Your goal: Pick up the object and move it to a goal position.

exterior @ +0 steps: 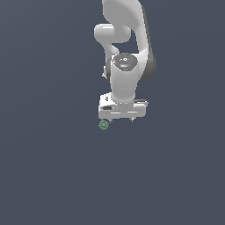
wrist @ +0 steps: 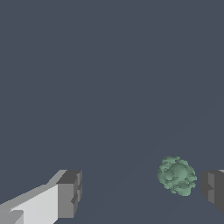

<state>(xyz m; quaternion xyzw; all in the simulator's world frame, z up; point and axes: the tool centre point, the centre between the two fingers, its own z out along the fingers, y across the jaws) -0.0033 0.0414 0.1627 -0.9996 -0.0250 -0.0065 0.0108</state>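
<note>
Arm (exterior: 127,66) hangs near-vertical, wrist pointing straight down over the dark tabletop (exterior: 48,176). Pincer (exterior: 119,118) released, jaws spread wide. Green lump (wrist: 176,176) sits between the fingers, close beside one fingertip (wrist: 213,186), apart from the other; tabletop edges not visible.

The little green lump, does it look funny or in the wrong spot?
Nothing looks broken. The green lump sits between the open pincer's fingers, but off-centre, much nearer one finger than the other.
</note>
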